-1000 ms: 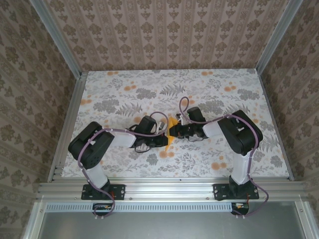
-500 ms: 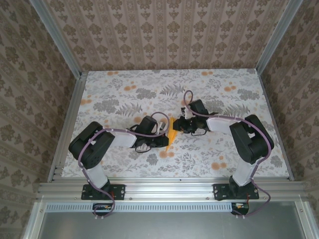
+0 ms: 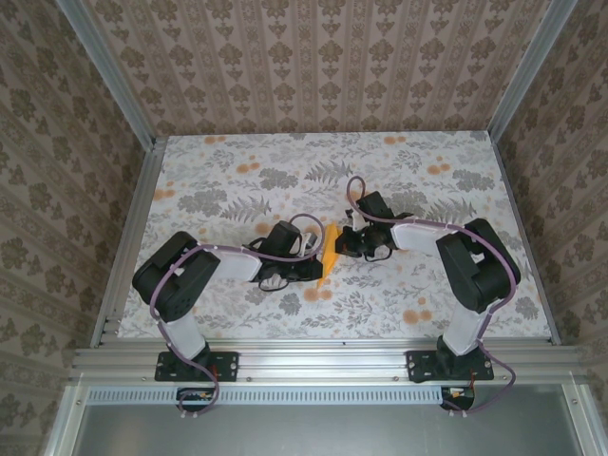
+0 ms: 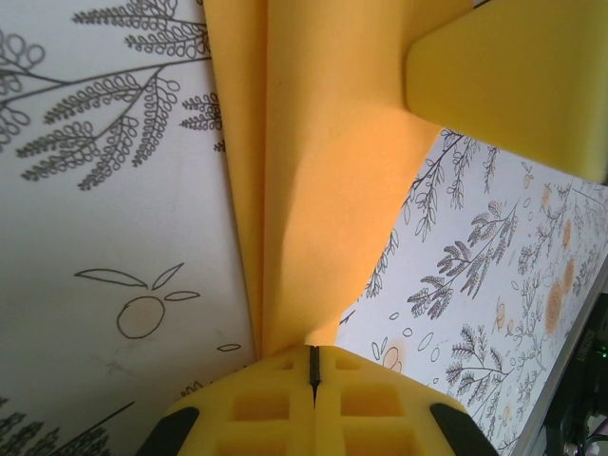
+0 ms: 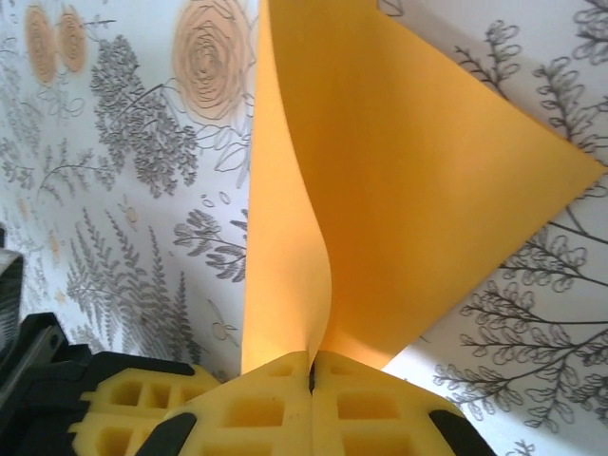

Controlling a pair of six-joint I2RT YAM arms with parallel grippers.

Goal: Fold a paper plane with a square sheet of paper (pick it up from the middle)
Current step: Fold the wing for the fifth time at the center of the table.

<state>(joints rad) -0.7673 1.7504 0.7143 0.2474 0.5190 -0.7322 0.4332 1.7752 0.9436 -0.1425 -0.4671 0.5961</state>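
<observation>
Two grips now meet on the square sheet of paper [image 3: 329, 255]. The right gripper [image 3: 342, 241] has slackened, shifted a little toward the worktop's far edge and pinched shut on the sheet again; the left gripper [image 3: 316, 270] stays clamped on it. The paper stands creased and bowed between them. Judgement: regrasp done, next fold can start. It sits mid-worktop [image 3: 427, 309], well apart from all edges. Open room all round; only the wrists crowd each other.
</observation>
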